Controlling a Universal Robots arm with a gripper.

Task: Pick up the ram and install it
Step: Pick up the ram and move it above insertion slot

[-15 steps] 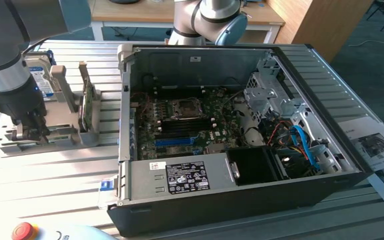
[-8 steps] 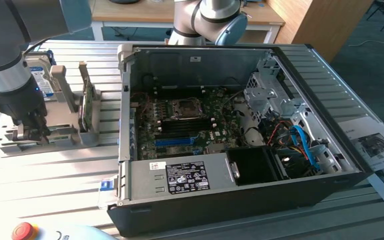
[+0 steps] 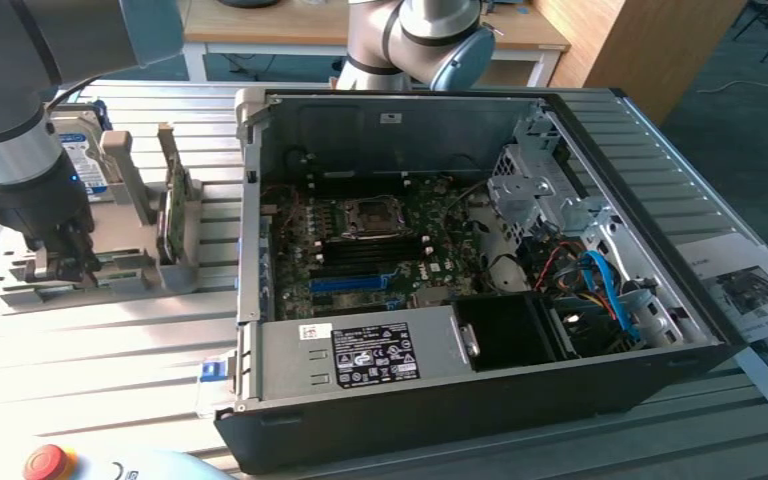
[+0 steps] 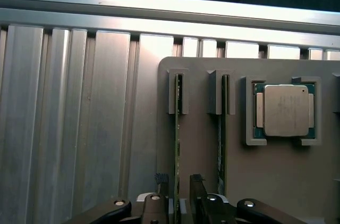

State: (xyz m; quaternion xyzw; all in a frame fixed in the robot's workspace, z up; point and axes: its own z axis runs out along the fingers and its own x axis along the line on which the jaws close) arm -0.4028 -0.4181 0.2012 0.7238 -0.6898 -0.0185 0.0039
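Two green ram sticks stand on edge in slots of a grey holder [image 4: 202, 192]. In the wrist view my gripper [image 4: 179, 180] is open, its black fingertips [image 4: 162, 180] on either side of one ram stick [image 4: 177, 128], not pressing on it. The second ram stick [image 4: 223, 128] stands parallel, just beside it. In the exterior view my gripper [image 3: 64, 258] is down at the holder [image 3: 131, 272] on the exterior view's left, beside the open computer case [image 3: 491, 400]. One tall green card [image 3: 171, 212] shows there. The motherboard [image 3: 357, 245] lies inside the case.
A silver processor chip [image 4: 287, 110] sits in a pocket of the holder beyond the second stick. A hard drive [image 3: 75, 150] stands behind the holder. The ribbed metal table [image 3: 91, 350] carries a red stop button [image 3: 48, 462] at the front and papers [image 3: 758, 300] on the right.
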